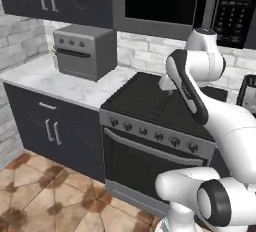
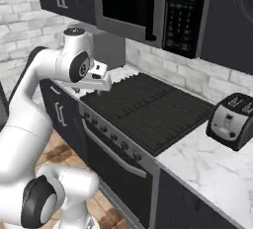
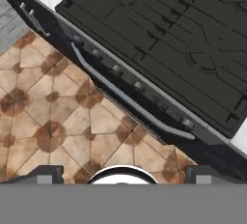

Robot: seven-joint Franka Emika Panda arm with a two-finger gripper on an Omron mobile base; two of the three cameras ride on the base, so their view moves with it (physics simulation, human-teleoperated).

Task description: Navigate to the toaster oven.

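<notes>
The toaster oven (image 1: 85, 51) is a boxy matte-grey box with three round knobs and a dark bar handle. It stands on the white marble counter (image 1: 50, 81) at the back left, left of the stove. In the right base view a grey corner of the toaster oven (image 2: 112, 49) shows behind my arm. My gripper (image 3: 123, 175) hangs over the floor just in front of the stove and looks down at it. Its fingertips (image 3: 46, 175) stand far apart with nothing between them, so it is open.
The black stove (image 1: 150, 101) with a knob row and oven door handle sits in front of the base. A large black microwave (image 2: 148, 6) hangs above it. A small slot toaster (image 2: 232, 119) stands on the right counter. Dark cabinets (image 1: 50, 126) and tiled floor (image 1: 45, 196) lie at the left.
</notes>
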